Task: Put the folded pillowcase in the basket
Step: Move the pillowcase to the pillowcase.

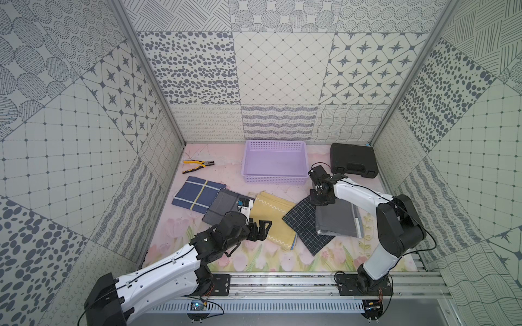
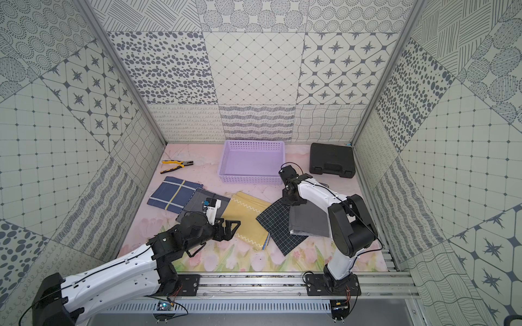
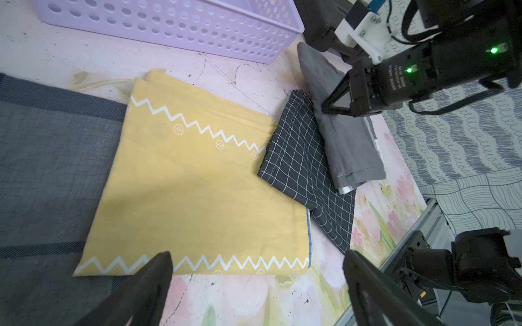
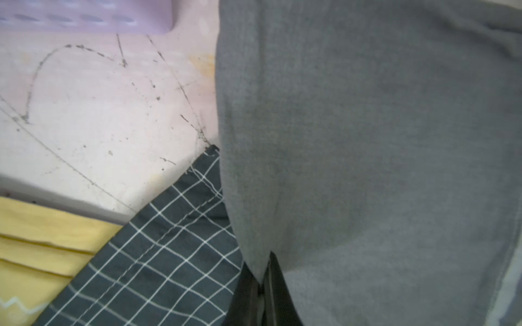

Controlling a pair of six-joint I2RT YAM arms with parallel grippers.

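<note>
No text can be read in any view. In the left wrist view, a few lines of white print stand on the black housing of the right gripper (image 3: 327, 108), beside two green lights (image 3: 408, 70). The characters are too small and blurred to read. The yellow cloth (image 3: 197, 183), just in front of the basket (image 3: 169, 31), carries small white ringed emblems along its zigzag lines, with no letters.

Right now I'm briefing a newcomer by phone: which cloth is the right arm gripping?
Find the lilac basket at the back, black case to its right. In front of the gap between them lies a folded grey pillowcase, overlapping a black white-grid cloth. It alone bears no pattern.
</note>
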